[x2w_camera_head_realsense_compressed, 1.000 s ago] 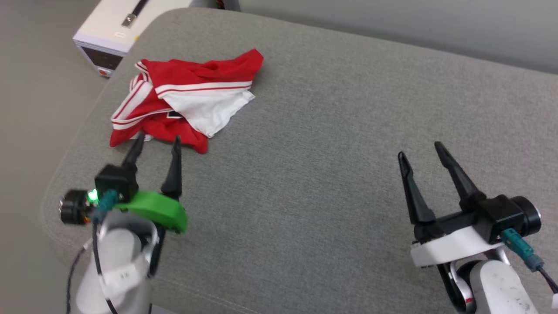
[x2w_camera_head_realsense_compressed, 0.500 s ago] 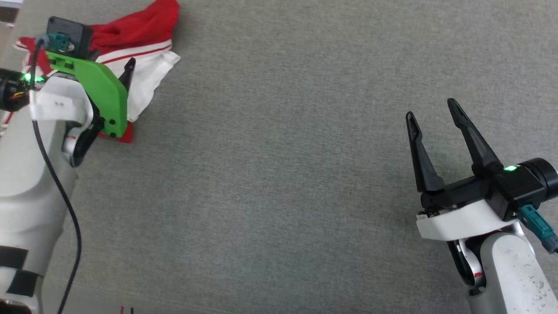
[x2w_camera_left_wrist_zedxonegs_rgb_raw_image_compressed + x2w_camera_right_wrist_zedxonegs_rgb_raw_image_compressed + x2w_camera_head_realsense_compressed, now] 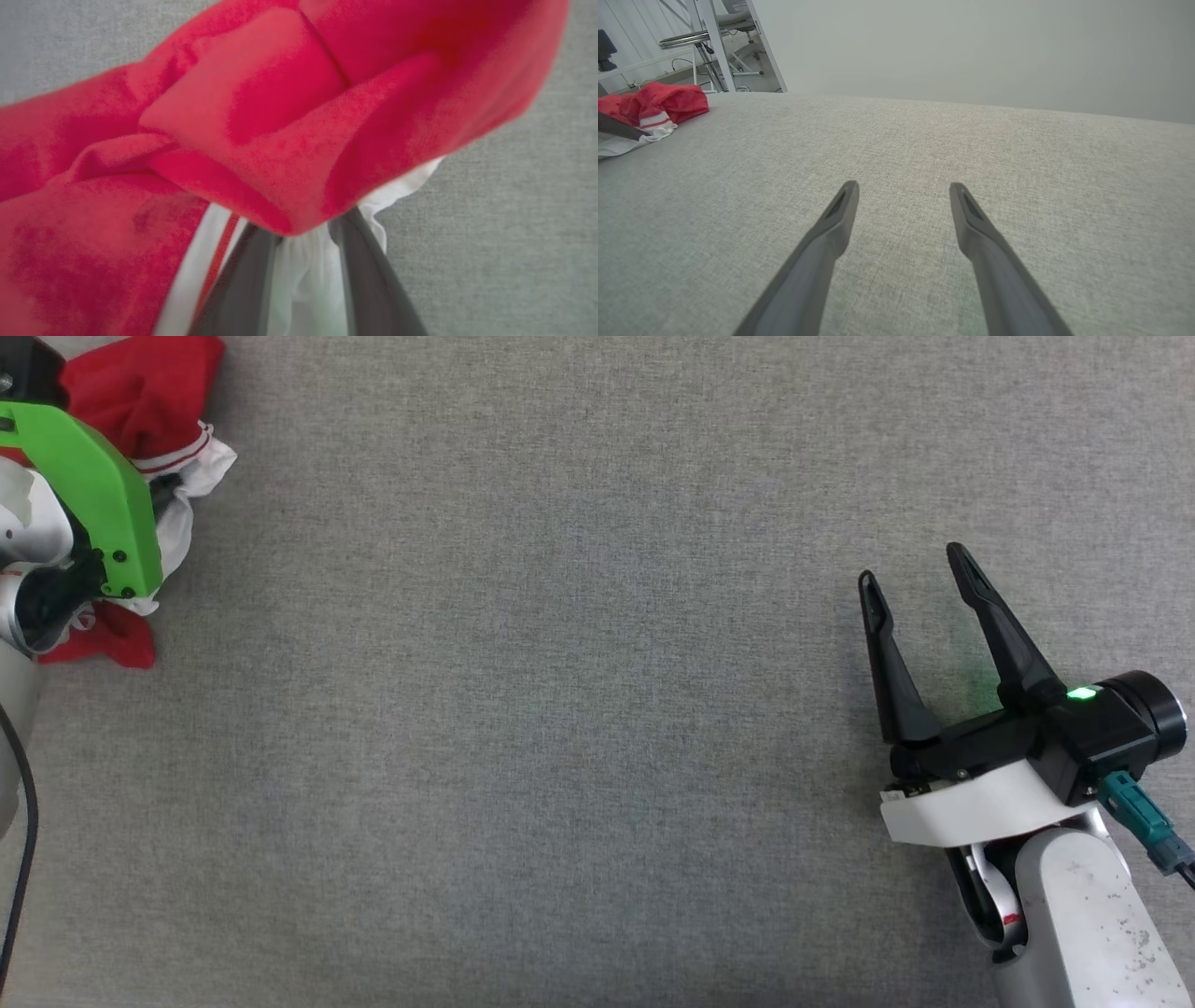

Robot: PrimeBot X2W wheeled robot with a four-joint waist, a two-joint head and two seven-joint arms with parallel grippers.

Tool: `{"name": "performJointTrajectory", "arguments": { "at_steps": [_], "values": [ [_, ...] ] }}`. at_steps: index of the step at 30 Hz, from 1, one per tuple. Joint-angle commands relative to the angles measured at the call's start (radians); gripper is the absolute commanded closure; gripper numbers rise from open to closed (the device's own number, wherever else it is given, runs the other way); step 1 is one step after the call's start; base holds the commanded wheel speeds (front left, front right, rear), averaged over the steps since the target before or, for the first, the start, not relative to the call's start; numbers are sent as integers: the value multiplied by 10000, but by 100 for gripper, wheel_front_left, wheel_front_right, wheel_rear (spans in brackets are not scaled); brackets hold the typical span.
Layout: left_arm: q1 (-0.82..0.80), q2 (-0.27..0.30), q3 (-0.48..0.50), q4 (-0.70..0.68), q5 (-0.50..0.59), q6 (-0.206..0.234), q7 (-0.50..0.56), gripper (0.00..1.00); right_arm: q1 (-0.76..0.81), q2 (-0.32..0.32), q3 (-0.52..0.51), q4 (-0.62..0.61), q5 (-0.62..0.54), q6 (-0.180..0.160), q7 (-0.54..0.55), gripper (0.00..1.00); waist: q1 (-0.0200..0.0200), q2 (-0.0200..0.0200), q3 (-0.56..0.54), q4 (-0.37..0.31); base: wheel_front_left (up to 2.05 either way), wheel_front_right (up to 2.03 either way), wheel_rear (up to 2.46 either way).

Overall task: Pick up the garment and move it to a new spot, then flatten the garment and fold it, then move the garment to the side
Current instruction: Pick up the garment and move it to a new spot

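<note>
Heads up, you lose part of the garment (image 3: 140,392) at far left to the picture edge and the green bracket (image 3: 93,495) over it. Your left claw (image 3: 303,233) has its tips buried under a blurry red fold.

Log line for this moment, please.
left tool: closing on garment | right tool: open, above grey cushion | garment: bunched, far left

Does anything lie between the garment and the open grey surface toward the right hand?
Nothing visible does. The garment sits at the head view's left edge, white cloth between the fingers of the left hand. From there to the open right hand, the grey surface carries no other object.
</note>
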Motion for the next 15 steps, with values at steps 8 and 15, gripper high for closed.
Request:
{"name": "performJointTrajectory", "arguments": {
  "at_steps": [8,15],
  "values": [
    [848,-400,-4,187,-414,-20,-1581,100,-64,96,-64,501,-88,-11,-170,0,0,-1,-1011,183,0,0,0],
    [1222,-221,338,-1250,51,277,-4299,100,552,266,-309,1032,40,-11,-246,0,0,-1,-2755,334,0,0,0]
  ]
}}
